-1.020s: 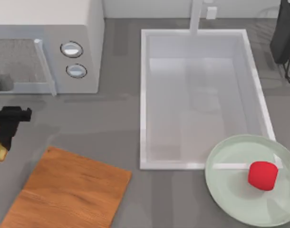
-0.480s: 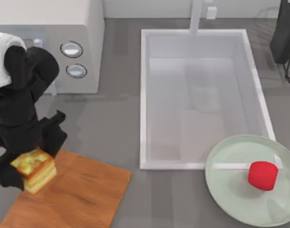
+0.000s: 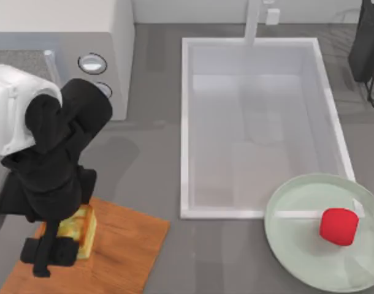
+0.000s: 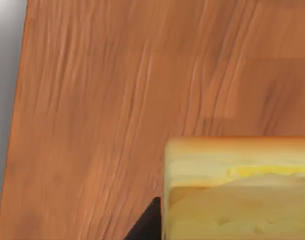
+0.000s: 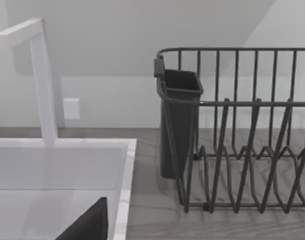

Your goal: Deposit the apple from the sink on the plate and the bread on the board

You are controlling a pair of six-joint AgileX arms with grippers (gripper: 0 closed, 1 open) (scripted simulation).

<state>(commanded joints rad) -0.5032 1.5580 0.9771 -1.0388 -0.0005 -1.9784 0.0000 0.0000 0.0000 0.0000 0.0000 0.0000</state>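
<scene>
Apple (image 3: pixel 339 226) already set on plate (image 3: pixel 297 245), out of sink (image 3: pixel 186 122). Bread step in hand. Bread (image 3: pixel 78 225) held tight in left gripper (image 3: pixel 63 236), low over board (image 3: pixel 119 245); touching or not cannot be told. Next: bread lowered flat, fingers opened, arm lifted straight up. Right arm parked far right, past sink; its fingers cannot be told.

a matte grey surface (image 3: pixel 150 159) spreads across the scene, evenly lit, with soft shadows. at its far left stands a pale grey microwave (image 3: pixel 107 37) with two round knobs (image 3: pixel 92 63) on its front and a slim upright door handle (image 3: pixel 57 86). a plain white wall (image 5: pixel 142 30) runs along the back, carrying a small white socket plate (image 5: pixel 71 108). a white tap (image 5: pixel 40 75) rises at the back edge. at the far right sits a dark wire dish rack (image 5: pixel 242 150) with a dark cutlery cup (image 5: pixel 180 125) hung on its end.
</scene>
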